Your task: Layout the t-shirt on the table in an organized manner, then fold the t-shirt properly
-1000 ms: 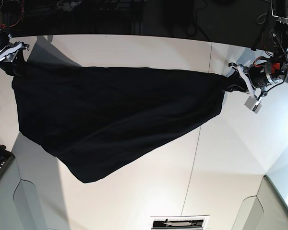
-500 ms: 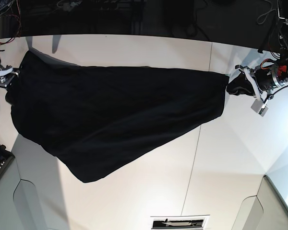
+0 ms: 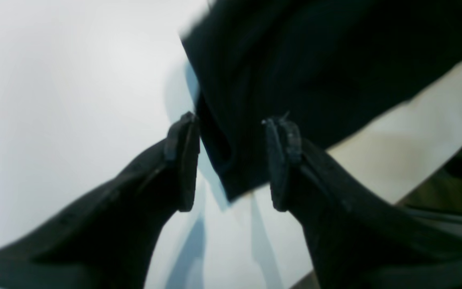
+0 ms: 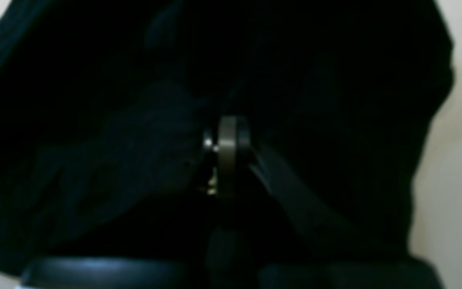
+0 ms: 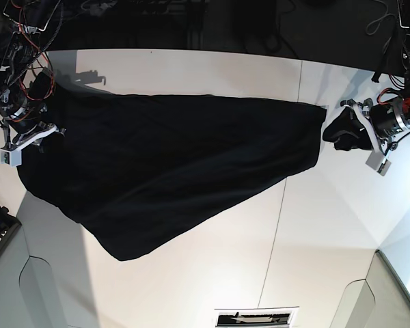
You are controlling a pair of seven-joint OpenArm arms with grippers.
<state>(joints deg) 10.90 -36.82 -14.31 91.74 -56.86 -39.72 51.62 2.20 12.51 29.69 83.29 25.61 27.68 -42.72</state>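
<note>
I saw the t-shirt (image 5: 171, 164) spread on the table (image 5: 328, 225). L gripper (image 3: 231, 160) was partly open, cloth corner between. R gripper (image 4: 227, 156): shut.

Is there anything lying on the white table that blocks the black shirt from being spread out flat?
Nothing visible does. The t-shirt lies alone on the table, with bare white surface around it. The left gripper is open at one end of it; the right gripper is at the other end.

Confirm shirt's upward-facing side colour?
Plain black t-shirt, no print visible; clearest in the base view.
</note>
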